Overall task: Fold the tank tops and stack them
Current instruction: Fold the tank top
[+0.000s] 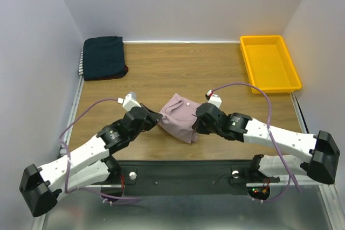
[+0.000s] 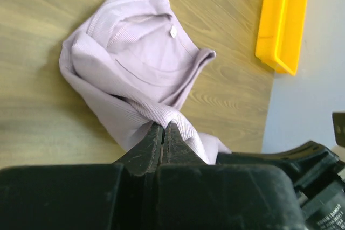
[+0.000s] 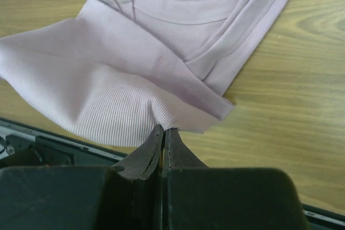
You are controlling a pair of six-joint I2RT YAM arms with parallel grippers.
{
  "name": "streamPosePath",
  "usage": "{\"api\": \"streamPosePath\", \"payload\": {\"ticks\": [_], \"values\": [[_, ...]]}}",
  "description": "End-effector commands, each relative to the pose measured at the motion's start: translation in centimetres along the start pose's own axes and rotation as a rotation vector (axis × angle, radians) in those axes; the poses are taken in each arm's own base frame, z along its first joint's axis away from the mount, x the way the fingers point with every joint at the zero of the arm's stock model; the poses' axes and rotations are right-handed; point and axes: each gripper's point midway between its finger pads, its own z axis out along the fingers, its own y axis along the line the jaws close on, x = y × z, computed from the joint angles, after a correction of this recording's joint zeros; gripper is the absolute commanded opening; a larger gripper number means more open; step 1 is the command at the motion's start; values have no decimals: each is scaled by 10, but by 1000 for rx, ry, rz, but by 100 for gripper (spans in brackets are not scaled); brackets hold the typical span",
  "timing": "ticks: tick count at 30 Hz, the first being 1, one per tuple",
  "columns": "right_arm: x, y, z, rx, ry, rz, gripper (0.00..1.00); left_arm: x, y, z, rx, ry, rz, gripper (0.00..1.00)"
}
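Far L, in the back corner of the counter, sits the folded pile of tank tops. A dark navy one is on top, w/ a striped edge peeking out on the L side & a bit of red at the front R corner. Next is the L arm, reaching in toward the middle. The left fingers are pressed tight together, pinching a bunched, ribbed bit of the pink tank top at its L side. The cloth scrunches up right where they bite. The pink tank top is in the middle of the counter, near the front edge & well apart from the folded pile. It is partly folded & rumpled, not flat. Its neck hole faces up & you can see a small white tag inside. On its R side, the right fingers are also pressed tight together, nipping a folded corner of the same top. In the R wrist pic the cloth puffs up a little at that pinch & one part reaches almost to the dark strip at the front of the counter. So both sets of fingers hold the one top, one on each side, w/ the R arm coming in from the R. Far R, at the back, is the yellow tray, not touching the top.
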Motion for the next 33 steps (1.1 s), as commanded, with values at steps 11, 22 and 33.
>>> {"api": "streamPosePath", "payload": {"ticks": [11, 22, 33], "values": [[-72, -27, 54, -54, 6, 69, 1, -65, -87, 80, 178, -86, 55, 0], [-111, -88, 108, -38, 40, 191, 0, -71, -123, 181, 198, -7, 63, 0], [-94, -110, 162, 24, 124, 203, 1, -57, -66, 254, 7, 49, 21, 0]]}}
